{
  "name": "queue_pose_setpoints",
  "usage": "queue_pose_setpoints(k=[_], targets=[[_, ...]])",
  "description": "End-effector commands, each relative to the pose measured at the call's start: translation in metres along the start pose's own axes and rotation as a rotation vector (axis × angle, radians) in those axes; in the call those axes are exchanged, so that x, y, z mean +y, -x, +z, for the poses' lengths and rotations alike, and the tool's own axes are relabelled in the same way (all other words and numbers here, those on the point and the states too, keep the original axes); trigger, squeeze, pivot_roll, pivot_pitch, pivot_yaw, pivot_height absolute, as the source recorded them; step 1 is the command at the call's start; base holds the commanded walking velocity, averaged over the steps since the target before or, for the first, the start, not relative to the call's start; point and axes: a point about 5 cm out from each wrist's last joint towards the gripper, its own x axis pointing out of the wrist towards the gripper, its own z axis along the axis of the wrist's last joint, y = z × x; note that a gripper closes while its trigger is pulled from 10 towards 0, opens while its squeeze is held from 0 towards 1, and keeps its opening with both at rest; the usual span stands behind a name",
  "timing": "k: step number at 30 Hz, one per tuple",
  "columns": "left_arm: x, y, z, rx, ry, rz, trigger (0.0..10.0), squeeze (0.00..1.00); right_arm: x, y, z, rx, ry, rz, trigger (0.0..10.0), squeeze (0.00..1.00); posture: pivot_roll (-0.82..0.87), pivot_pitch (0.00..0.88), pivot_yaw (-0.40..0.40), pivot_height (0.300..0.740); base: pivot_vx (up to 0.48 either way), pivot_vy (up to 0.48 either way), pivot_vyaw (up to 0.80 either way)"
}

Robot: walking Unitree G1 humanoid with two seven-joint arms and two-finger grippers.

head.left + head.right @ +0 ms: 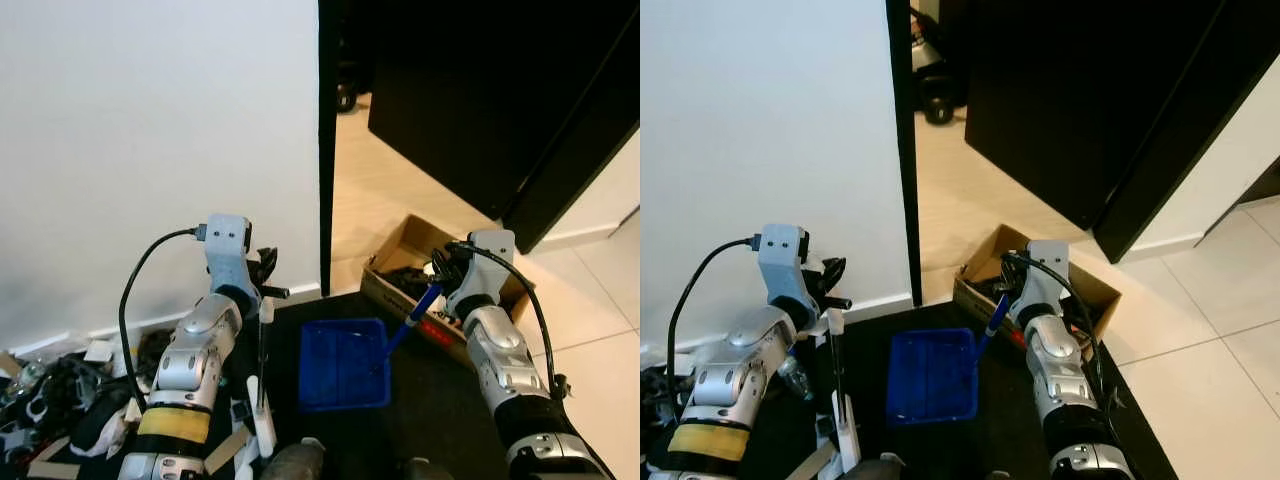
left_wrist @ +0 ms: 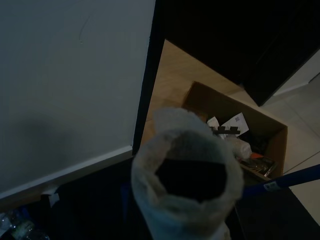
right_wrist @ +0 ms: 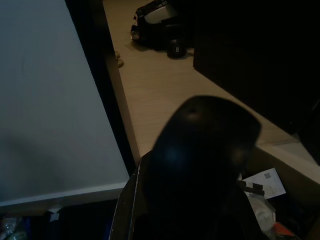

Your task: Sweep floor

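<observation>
My left gripper (image 1: pixel 264 288) is shut on an upright broom handle (image 1: pixel 261 365), a thin pole with white sections, close to the white wall. Its hollow white top end (image 2: pixel 150 200) fills the middle of the left wrist view. My right gripper (image 1: pixel 441 276) is shut on the blue handle (image 1: pixel 414 318) of a blue dustpan (image 1: pixel 343 365). The dustpan rests on a dark mat (image 1: pixel 440 410) between my arms. A dark rounded end (image 3: pixel 200 160) blocks most of the right wrist view.
An open cardboard box (image 1: pixel 405 235) of clutter stands just behind my right gripper on the wood floor. A white wall (image 1: pixel 150 130) is at left, and a black door (image 1: pixel 500 90) at right. Loose junk (image 1: pixel 50 395) lies at the lower left. A wheeled device (image 1: pixel 935 95) sits down the passage.
</observation>
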Motion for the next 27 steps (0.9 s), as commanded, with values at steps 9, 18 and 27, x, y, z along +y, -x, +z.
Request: queue_pose_setpoints(k=[9,18,27], targets=[[0.0,0.0,0.0028,-0.006,-0.035,-0.003,10.0,0.0,-0.0028,0.0,0.0019,-0.022,-0.001,-0.013,10.0,0.0,0.14,0.092,0.024,0.74,0.0,0.244,0.0],[-0.0003,0.0001,0.0025,-0.004,-0.04,-0.003,10.0,0.0,-0.0029,0.0005,0.0011,-0.02,-0.001,-0.013,10.0,0.0,0.14,0.093,0.023,0.74,0.0,0.082,0.0],[-0.0006,0.0002,0.002,-0.003,-0.05,-0.005,10.0,0.0,-0.0029,0.0002,0.001,-0.02,0.0,-0.012,10.0,0.0,0.14,0.093,0.022,0.74,0.0,0.0,0.0]])
